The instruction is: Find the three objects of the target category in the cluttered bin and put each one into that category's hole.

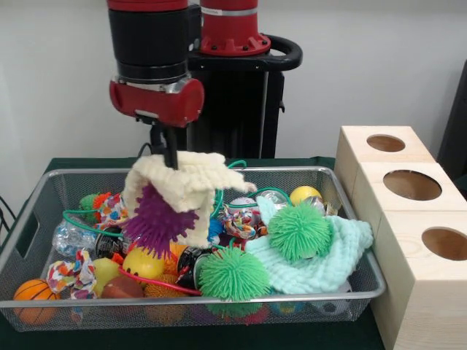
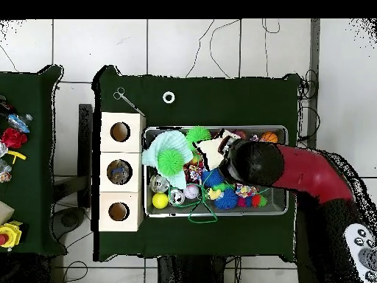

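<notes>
One wire bin [image 1: 14, 255] sits at lower left of the front view, and one wooden box [image 1: 408, 240] with three round holes at right. Inside the bin are two green spiky balls [image 1: 233, 275], one purple spiky ball [image 1: 155, 222], one cream cloth [image 1: 191, 182], one mint cloth [image 1: 328, 259], one small basketball [image 1: 33, 292] and some yellow balls [image 1: 304, 194]. Smaller items beneath are too tangled to count.

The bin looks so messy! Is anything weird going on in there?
Yes. The gripper holds a cream knitted cloth up above the wire bin, and a purple spiky ball hangs tangled in it. A green cord is looped among the toys too.
</notes>
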